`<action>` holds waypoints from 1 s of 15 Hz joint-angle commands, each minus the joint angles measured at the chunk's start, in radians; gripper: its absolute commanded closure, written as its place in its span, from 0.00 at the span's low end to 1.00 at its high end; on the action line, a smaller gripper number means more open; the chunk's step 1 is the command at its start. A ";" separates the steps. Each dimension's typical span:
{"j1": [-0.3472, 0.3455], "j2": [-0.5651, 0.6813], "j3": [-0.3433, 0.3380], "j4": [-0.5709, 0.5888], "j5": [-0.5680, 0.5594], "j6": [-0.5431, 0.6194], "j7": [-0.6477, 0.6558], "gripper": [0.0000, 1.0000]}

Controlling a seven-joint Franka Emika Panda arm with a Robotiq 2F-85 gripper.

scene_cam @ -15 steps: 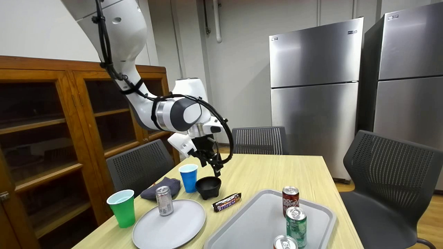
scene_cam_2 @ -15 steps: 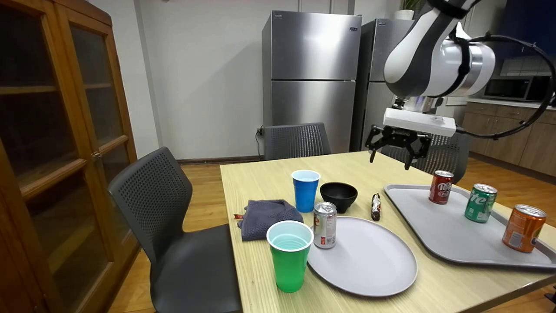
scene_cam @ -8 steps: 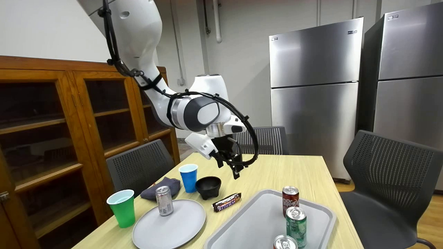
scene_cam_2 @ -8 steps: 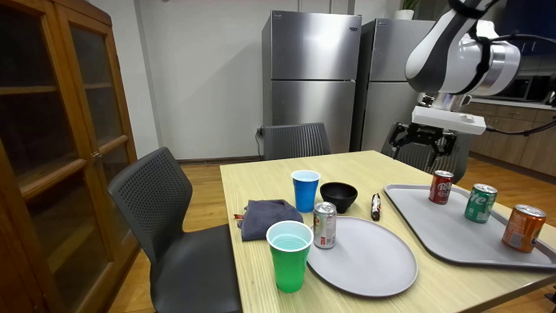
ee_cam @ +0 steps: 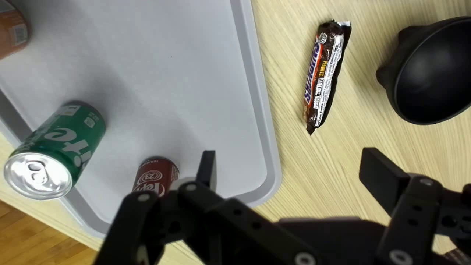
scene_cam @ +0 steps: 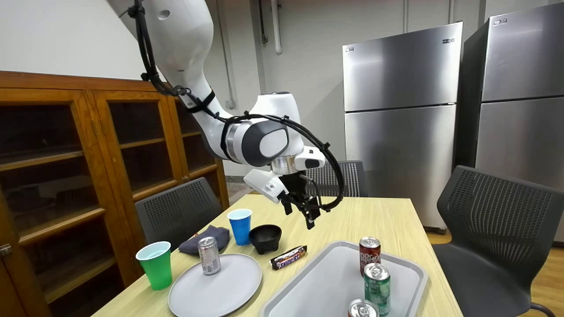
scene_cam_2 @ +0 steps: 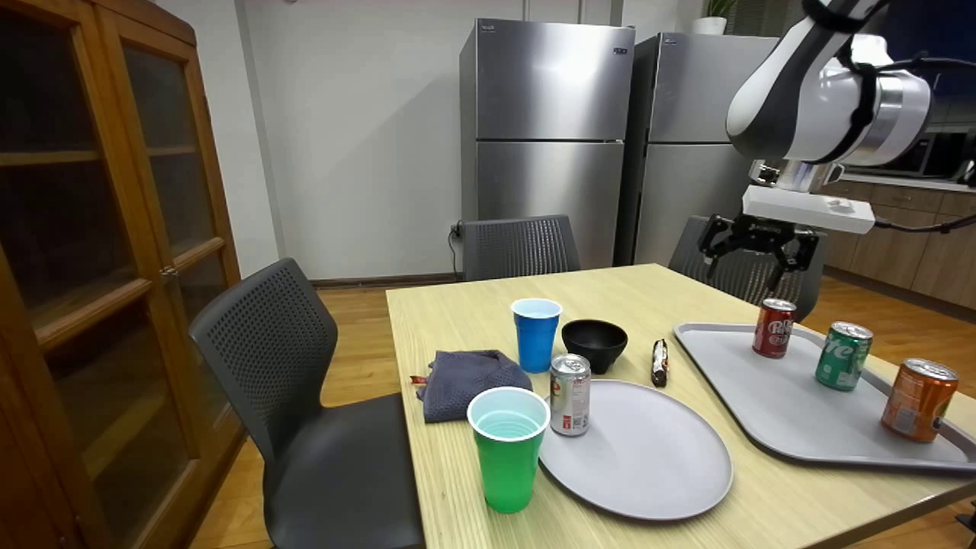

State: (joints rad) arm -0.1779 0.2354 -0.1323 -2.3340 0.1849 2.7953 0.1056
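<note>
Wrist view: the gripper (ee_cam: 293,173) comes in from the bottom of the frame, above the table (ee_cam: 312,162).
Fingers (ee_cam: 382,180): black, let go and spread wide, with wood showing between them; in both exterior views they point down.
Candy bar (ee_cam: 325,75): lies flat on the table, up and right of the middle in the wrist view, between the tray (ee_cam: 191,84) and the black bowl (ee_cam: 434,70), touching neither.
Red can (ee_cam: 156,175): stands on the tray, low and left of the middle in the wrist view, partly hidden by a finger.
Green can (ee_cam: 73,129): stands on the tray too, at the left side of the wrist view.
Orange can (ee_cam: 13,31): peeks in at the upper left corner of the wrist view.
Plate (scene_cam_2: 648,457): round and gray, at the bottom of an exterior view, with a silver can (scene_cam_2: 570,396) standing near its edge.
Green cup (scene_cam_2: 509,457): stands just left of the plate in that frame.
Blue cup (scene_cam_2: 536,339): stands just left of the bowl, near the middle of that frame.
Cloth (scene_cam_2: 469,385): dark and folded, lying left of the blue cup there.
</note>
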 commanded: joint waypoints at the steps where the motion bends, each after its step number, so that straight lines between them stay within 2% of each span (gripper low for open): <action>1: 0.003 -0.001 -0.003 0.000 -0.001 -0.002 0.002 0.00; 8: 0.007 0.012 -0.023 0.010 -0.013 0.014 0.031 0.00; 15: -0.009 0.045 -0.056 0.048 -0.041 0.020 -0.003 0.00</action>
State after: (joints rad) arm -0.1776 0.2563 -0.1806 -2.3205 0.1661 2.8101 0.1103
